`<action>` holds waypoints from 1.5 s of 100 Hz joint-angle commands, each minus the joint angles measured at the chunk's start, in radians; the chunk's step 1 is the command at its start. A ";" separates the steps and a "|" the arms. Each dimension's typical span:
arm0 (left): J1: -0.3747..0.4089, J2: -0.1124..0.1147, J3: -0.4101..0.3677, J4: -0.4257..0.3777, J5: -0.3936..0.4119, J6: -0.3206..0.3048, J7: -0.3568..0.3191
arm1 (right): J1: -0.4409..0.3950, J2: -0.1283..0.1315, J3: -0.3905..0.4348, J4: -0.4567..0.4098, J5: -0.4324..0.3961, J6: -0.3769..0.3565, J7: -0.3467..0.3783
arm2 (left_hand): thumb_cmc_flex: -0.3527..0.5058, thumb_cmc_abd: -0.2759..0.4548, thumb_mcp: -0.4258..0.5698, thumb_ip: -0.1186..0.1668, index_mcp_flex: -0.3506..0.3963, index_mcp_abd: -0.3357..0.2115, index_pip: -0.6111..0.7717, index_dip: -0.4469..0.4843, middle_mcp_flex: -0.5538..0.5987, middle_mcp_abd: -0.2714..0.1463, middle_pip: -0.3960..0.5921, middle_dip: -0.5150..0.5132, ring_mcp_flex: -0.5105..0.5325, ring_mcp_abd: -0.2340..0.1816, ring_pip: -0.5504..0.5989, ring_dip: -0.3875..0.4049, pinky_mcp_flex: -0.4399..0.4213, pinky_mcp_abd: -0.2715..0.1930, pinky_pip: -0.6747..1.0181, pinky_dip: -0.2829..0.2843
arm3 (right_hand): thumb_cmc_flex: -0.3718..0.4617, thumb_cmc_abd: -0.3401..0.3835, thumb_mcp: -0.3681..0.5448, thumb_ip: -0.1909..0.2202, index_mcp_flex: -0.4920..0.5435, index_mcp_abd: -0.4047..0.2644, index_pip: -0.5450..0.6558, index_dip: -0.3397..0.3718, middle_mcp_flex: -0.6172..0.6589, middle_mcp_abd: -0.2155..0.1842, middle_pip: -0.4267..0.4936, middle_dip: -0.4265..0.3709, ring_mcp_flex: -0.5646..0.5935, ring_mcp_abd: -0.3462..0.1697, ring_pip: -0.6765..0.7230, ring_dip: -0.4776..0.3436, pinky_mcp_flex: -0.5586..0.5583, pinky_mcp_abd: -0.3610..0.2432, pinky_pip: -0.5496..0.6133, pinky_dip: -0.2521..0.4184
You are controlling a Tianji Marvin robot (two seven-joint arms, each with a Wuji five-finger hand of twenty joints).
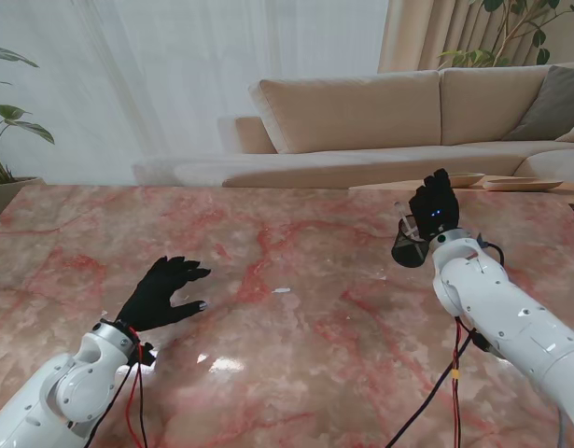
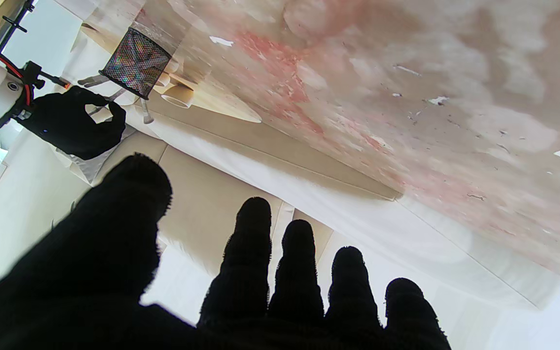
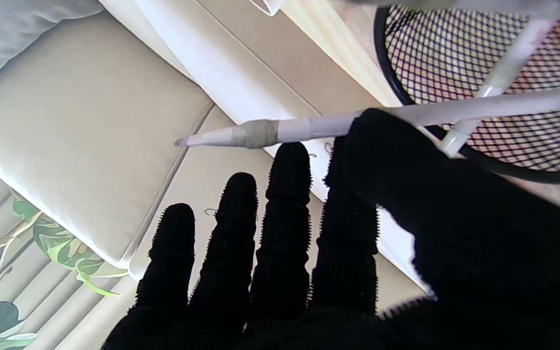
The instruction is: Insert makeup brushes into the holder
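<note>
Half the holder (image 1: 410,245) behind right hand (image 1: 434,207)

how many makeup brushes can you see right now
3: one brush pinched in the right hand, two other brushes leaning inside the mesh holder. More may be hidden there.
</note>
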 commanded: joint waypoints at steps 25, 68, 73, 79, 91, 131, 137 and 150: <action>0.007 -0.002 0.001 -0.002 0.005 0.007 0.006 | -0.018 -0.008 0.021 -0.012 0.020 -0.043 0.015 | 0.021 0.035 0.001 0.021 0.002 -0.025 -0.004 -0.003 -0.004 0.008 -0.022 -0.013 -0.049 -0.022 -0.031 0.002 0.000 -0.014 -0.043 -0.030 | 0.046 0.167 -0.087 0.012 -0.009 0.101 0.056 -0.342 -0.029 0.007 -0.077 -0.040 -0.029 0.017 -0.026 -0.004 -0.034 0.000 -0.001 -0.032; 0.004 -0.001 0.001 -0.002 0.009 0.001 0.003 | -0.055 -0.012 0.073 -0.053 0.023 -0.103 0.052 | 0.020 0.030 0.009 0.021 0.001 -0.027 -0.003 -0.002 -0.008 0.008 -0.022 -0.013 -0.050 -0.020 -0.029 0.004 0.000 -0.014 -0.042 -0.040 | -0.276 0.620 -0.329 0.177 0.017 0.263 -0.308 -0.441 -0.114 0.023 -0.142 -0.204 -0.107 0.010 -0.058 -0.003 -0.082 -0.018 -0.071 -0.004; 0.004 -0.001 0.001 -0.002 0.009 0.001 0.003 | -0.063 -0.012 0.082 -0.060 0.018 -0.105 0.062 | 0.019 0.030 0.009 0.021 0.001 -0.028 -0.003 -0.002 -0.008 0.010 -0.021 -0.013 -0.051 -0.019 -0.029 0.004 0.000 -0.014 -0.042 -0.041 | -0.322 0.642 -0.377 0.181 0.010 0.274 -0.332 -0.441 -0.123 0.027 -0.153 -0.210 -0.112 0.012 -0.061 -0.003 -0.084 -0.017 -0.075 -0.002; 0.003 0.000 0.002 -0.002 0.009 0.000 0.003 | -0.070 -0.012 0.092 -0.067 0.013 -0.103 0.070 | 0.019 0.031 0.009 0.020 0.001 -0.027 -0.003 -0.002 -0.007 0.009 -0.021 -0.013 -0.050 -0.019 -0.028 0.004 0.000 -0.014 -0.041 -0.042 | -0.354 0.648 -0.403 0.182 -0.008 0.277 -0.346 -0.444 -0.138 0.031 -0.160 -0.214 -0.118 0.012 -0.064 -0.003 -0.087 -0.016 -0.079 -0.001; 0.003 0.000 0.003 -0.002 0.009 0.000 0.002 | -0.094 -0.013 0.123 -0.085 0.002 -0.098 0.083 | 0.018 0.030 0.008 0.020 0.001 -0.026 -0.003 -0.002 -0.007 0.011 -0.021 -0.013 -0.050 -0.018 -0.028 0.005 0.000 -0.013 -0.041 -0.043 | -0.421 0.646 -0.446 0.198 -0.100 0.282 -0.392 -0.454 -0.222 0.042 -0.189 -0.225 -0.147 0.010 -0.074 -0.002 -0.096 -0.015 -0.096 -0.002; 0.002 0.002 0.008 -0.009 0.013 0.003 -0.007 | -0.172 -0.017 0.219 -0.134 -0.014 -0.121 0.081 | 0.020 0.033 0.004 0.021 -0.001 -0.027 -0.003 -0.002 -0.009 0.011 -0.021 -0.013 -0.051 -0.018 -0.028 0.005 0.000 -0.013 -0.041 -0.047 | -0.444 0.578 -0.452 0.230 -0.259 0.237 -0.447 -0.403 -0.308 0.057 -0.226 -0.261 -0.188 0.011 -0.099 -0.006 -0.090 -0.008 -0.140 0.010; 0.003 0.002 0.009 -0.012 0.015 0.003 -0.007 | -0.184 -0.020 0.231 -0.139 -0.007 -0.124 0.074 | 0.019 0.032 0.002 0.020 -0.001 -0.026 -0.004 -0.002 -0.008 0.008 -0.021 -0.013 -0.052 -0.018 -0.028 0.005 0.000 -0.013 -0.041 -0.048 | -0.443 0.568 -0.441 0.230 -0.241 0.231 -0.436 -0.380 -0.288 0.055 -0.232 -0.271 -0.157 0.012 -0.118 -0.021 -0.075 -0.002 -0.143 0.010; 0.004 0.003 0.009 -0.019 0.018 0.005 -0.011 | -0.205 -0.027 0.247 -0.144 0.019 -0.126 0.045 | 0.020 0.033 0.002 0.021 -0.001 -0.027 -0.003 -0.002 -0.008 0.008 -0.021 -0.013 -0.052 -0.019 -0.028 0.005 0.000 -0.013 -0.041 -0.049 | -0.418 0.529 -0.420 0.223 -0.200 0.183 -0.327 -0.243 -0.237 0.055 -0.205 -0.265 -0.129 0.014 -0.120 -0.026 -0.061 0.002 -0.143 0.010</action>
